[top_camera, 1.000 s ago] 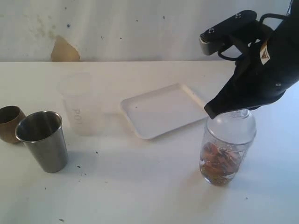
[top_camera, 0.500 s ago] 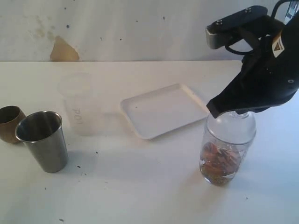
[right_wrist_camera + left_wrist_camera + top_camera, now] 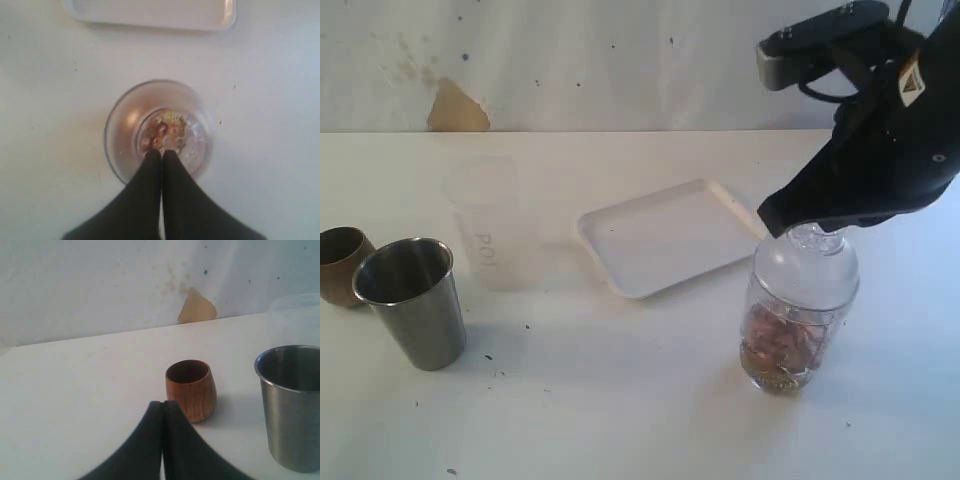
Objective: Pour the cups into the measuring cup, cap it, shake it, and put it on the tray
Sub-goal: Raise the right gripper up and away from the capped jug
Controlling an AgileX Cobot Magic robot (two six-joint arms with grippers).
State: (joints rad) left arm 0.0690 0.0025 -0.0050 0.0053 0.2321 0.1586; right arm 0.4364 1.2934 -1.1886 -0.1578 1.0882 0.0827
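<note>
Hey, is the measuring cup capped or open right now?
Capped. A clear domed lid sits over the mouth of the measuring cup, which has brown pieces inside.

— What stands behind the work surface?
— A pale, whitish wall (image 3: pixel 570 60), mottled and scuffed, with a few dark specks (image 3: pixel 466 55) scattered on it.
— Does any mark stand out?
— One tan-brown patch (image 3: pixel 458 108), roughly triangular, sits right where the wall meets the table (image 3: pixel 620 420). The left wrist view shows it too.
— And the table itself?
— It has a plain white matt top, dotted with small dark crumbs (image 3: pixel 488 357). The light is soft and even, and the shadows are faint.
</note>
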